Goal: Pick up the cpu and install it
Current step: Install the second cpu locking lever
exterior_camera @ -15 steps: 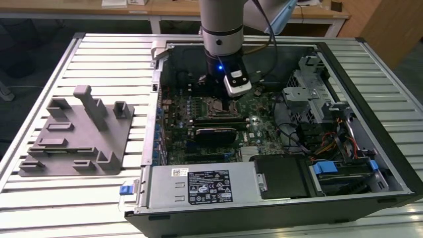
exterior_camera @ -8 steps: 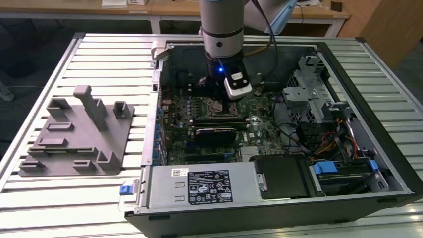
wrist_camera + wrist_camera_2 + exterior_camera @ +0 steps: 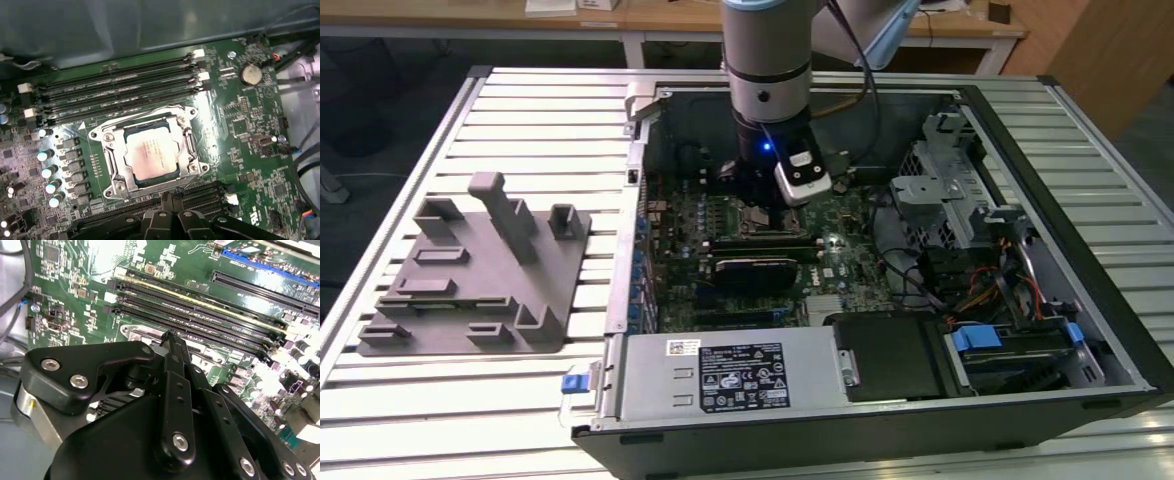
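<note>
i have the arm reaching down into the open black desktop computer case (image 3: 1067,330), with its black linkage gripper (image 3: 167,200) low over the green motherboard (image 3: 240,125). in the first wrist view the cpu (image 3: 150,154), a small flat square chip with a pale silver top, lies inside the metal-framed socket (image 3: 112,165), between two banks of long black memory slots (image 3: 115,95). the gripper's tip hangs just beside the socket's edge, apart from the chip; it holds nothing that i can see. in the second wrist view the fingers (image 3: 172,347) look drawn narrow, meeting at a point, so i read the tool as closed and empty. my judgement: the chip is already seated, so the placing step looks done or nearly so. i can't tell whether the frame is latched. the grey plastic fixture with upright posts (image 3: 480,270) sits outside the case on the slatted table (image 3: 520,110), well apart.
</note>
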